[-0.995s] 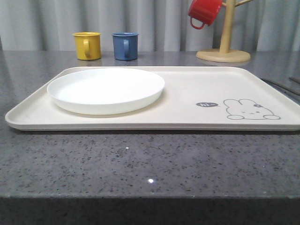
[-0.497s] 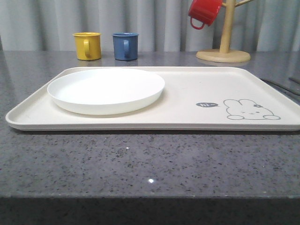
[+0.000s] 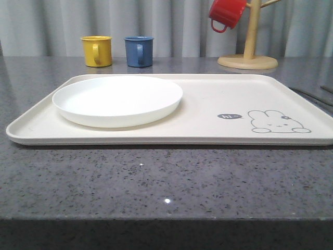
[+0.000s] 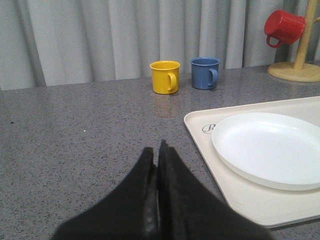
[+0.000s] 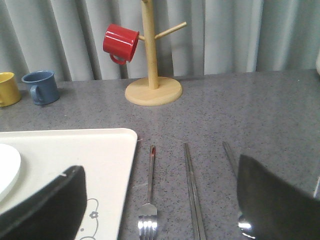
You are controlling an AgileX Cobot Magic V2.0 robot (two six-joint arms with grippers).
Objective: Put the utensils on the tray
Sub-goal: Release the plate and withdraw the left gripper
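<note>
nothing on the counter has moved since before. left gripper (image 4: 157, 165) pressed closed over bare counter (image 4: 75, 140); right gripper (image 5: 160, 200) spread wide above fork (image 5: 149, 200), chopsticks (image 5: 192, 190), spoon (image 5: 235, 170) beside tray (image 5: 75, 150); plate (image 3: 117, 99) sits on it.

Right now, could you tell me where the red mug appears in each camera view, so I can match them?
Front view: red mug at top, right of centre, hanging on the wooden mug stand.
Left wrist view: top right corner.
Right wrist view: upper left of centre.
Shared landmark: the blue mug.
</note>
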